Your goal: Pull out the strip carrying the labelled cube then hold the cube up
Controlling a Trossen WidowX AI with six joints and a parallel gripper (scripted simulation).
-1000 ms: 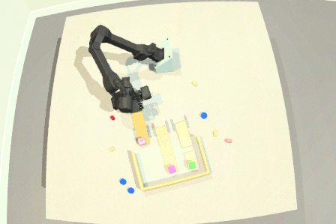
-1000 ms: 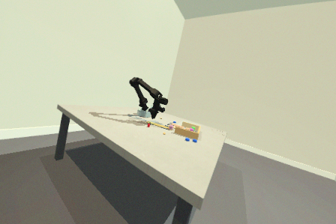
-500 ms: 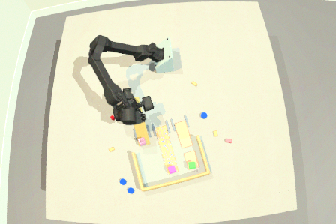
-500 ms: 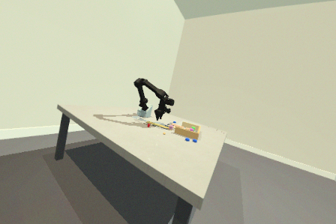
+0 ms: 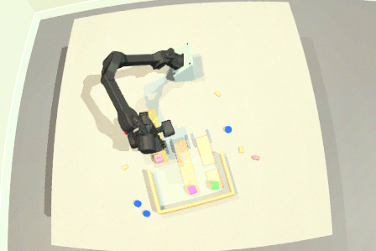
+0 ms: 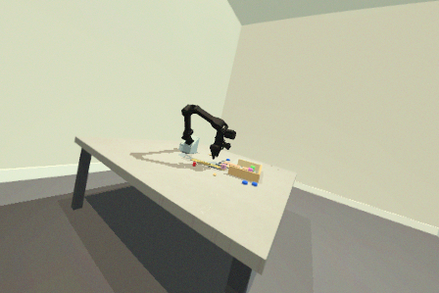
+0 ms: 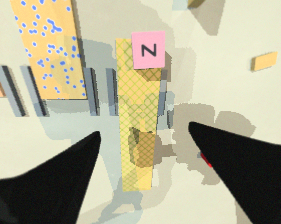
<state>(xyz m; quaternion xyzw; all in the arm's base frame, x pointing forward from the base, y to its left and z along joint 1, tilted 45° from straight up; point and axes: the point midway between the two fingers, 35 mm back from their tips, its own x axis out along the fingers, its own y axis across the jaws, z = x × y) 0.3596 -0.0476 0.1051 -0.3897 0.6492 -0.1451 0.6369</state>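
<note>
The pink labelled cube (image 5: pixel 159 158) (image 6: pixel 223 166) (image 7: pixel 148 50) bears a dark letter, N or Z by its turn, and sits on the far end of the yellow cross-hatched strip (image 5: pixel 152 114) (image 7: pixel 136 110), just outside the fence's open side. That strip looks unbroken. My gripper (image 6: pixel 214 157) (image 7: pixel 145 130) is open and empty above the strip, nearer the arm than the cube. The blue-dotted strip (image 5: pixel 185 158) (image 7: pixel 51 50) bears a magenta cube (image 5: pixel 192 190). The third strip (image 5: pixel 205 149) has a gap before its short piece (image 5: pixel 213 175), which bears a green cube (image 5: pixel 215 185).
A three-sided wooden fence (image 5: pixel 197 204) (image 6: pixel 244 173) surrounds the far parts of the other two strips. Grey rails (image 5: pixel 187 141) (image 7: pixel 93 91) flank the strips. A red cylinder (image 6: pixel 194 164) (image 7: pixel 207 159) lies beside the hatched strip. Blue discs and small yellow and pink blocks lie around.
</note>
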